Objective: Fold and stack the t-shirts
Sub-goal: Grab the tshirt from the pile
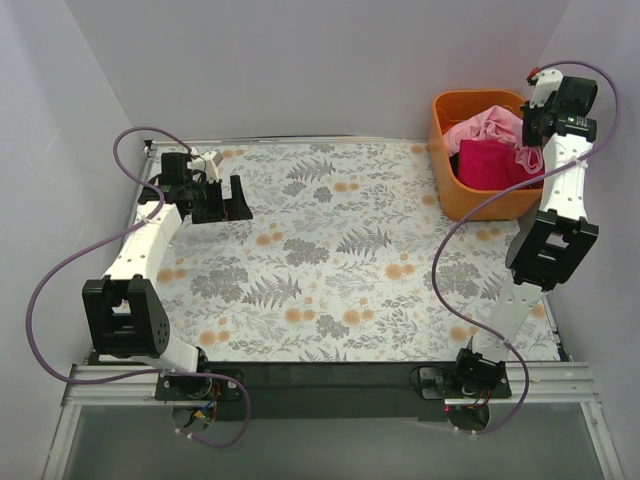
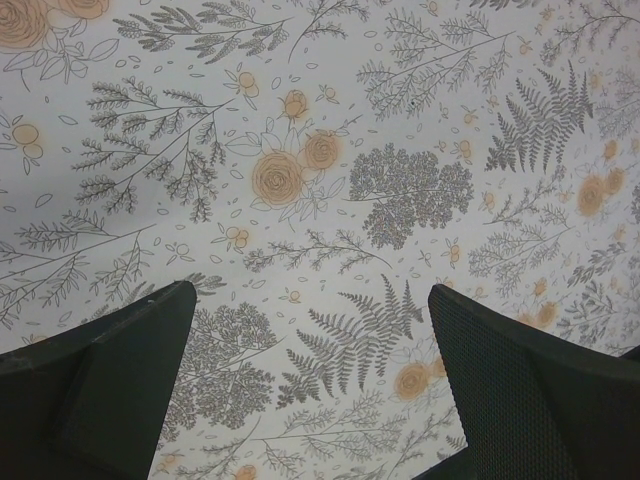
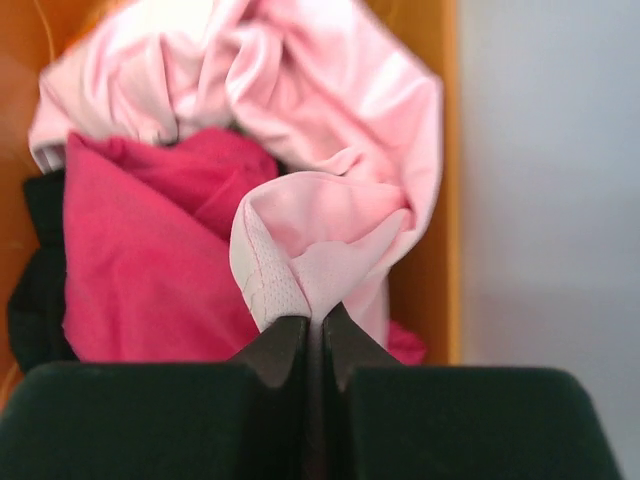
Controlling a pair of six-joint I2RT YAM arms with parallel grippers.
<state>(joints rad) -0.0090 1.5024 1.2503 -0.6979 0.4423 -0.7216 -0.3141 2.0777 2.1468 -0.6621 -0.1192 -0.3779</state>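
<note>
The light pink t-shirt (image 1: 484, 129) lies crumpled in the orange tub (image 1: 445, 180) at the back right, over a magenta t-shirt (image 1: 492, 164). My right gripper (image 1: 528, 135) hangs over the tub and is shut on a fold of the light pink t-shirt (image 3: 330, 240); the magenta t-shirt (image 3: 140, 270) lies below it, with dark cloth (image 3: 35, 290) at the left. No cream shirt shows. My left gripper (image 1: 228, 200) is open and empty above the floral tablecloth at the back left; its fingers (image 2: 110, 380) frame bare cloth.
The floral tablecloth (image 1: 340, 260) covers the table. The tub's orange wall (image 3: 440, 250) stands close to the grey right wall (image 1: 600, 200). Purple cables loop beside both arms.
</note>
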